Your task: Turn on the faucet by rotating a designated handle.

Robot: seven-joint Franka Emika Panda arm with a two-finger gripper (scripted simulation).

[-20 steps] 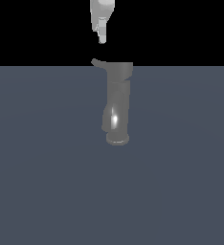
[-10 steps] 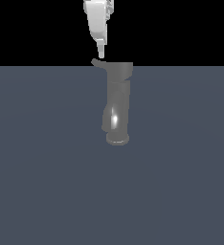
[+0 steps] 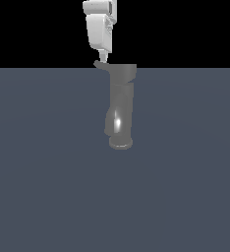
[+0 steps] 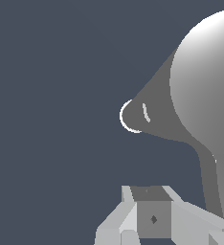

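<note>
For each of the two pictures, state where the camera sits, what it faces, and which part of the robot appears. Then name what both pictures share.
Exterior view: off the arm, facing the upright faucet side-on; the white gripper hangs over the handle.
Wrist view: on the wrist, looking down past the gripper onto the faucet top and spout; whether the jaws are open is unclear.
Shared: faucet, gripper and grey floor.

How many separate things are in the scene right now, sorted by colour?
Grey: 1, the faucet with its handle
White: 1, the end effector
Dark blue-grey: 1, the floor
Total: 3
</note>
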